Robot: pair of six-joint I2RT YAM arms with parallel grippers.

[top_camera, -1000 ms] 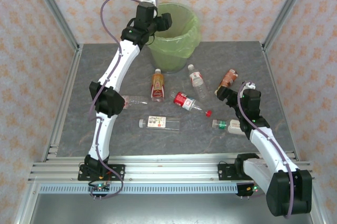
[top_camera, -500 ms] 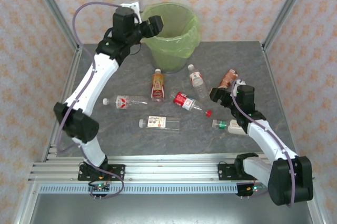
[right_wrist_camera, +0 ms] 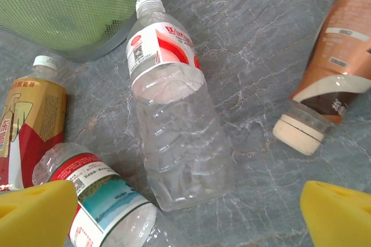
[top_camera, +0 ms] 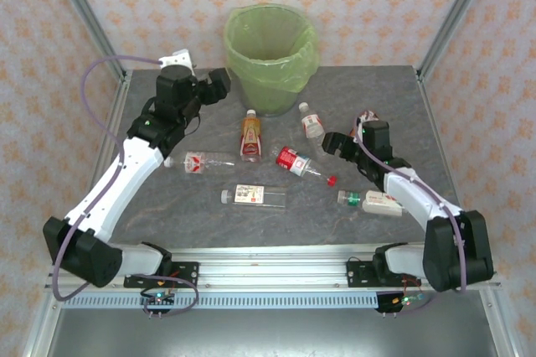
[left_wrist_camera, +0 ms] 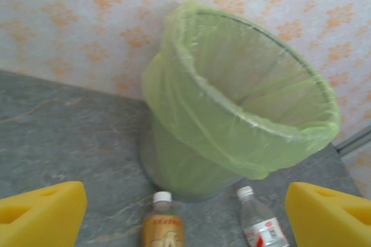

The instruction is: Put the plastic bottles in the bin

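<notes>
Left gripper point(top_camera: 223, 80): jaws spread wide, nothing between them. Bin point(left_wrist_camera: 191, 137) stands straight ahead of it, upright, green liner folded over the rim. At the bin's foot, below the fingers, lie an orange-label bottle point(left_wrist_camera: 163, 231) and a white-cap bottle point(left_wrist_camera: 262, 229).

Right gripper point(top_camera: 329, 142): jaws apart, empty. White-cap bottle lies just ahead of it, brown bottle point(right_wrist_camera: 339, 50) to its right, red-label bottle point(right_wrist_camera: 93, 198) by its left finger. Three more bottles point(top_camera: 253, 195) lie behind, on the table point(top_camera: 167, 223).

Top camera looks down from the near edge; left wrist faces the far bin point(left_wrist_camera: 232, 125) close up; right wrist, lower, shares its base.
</notes>
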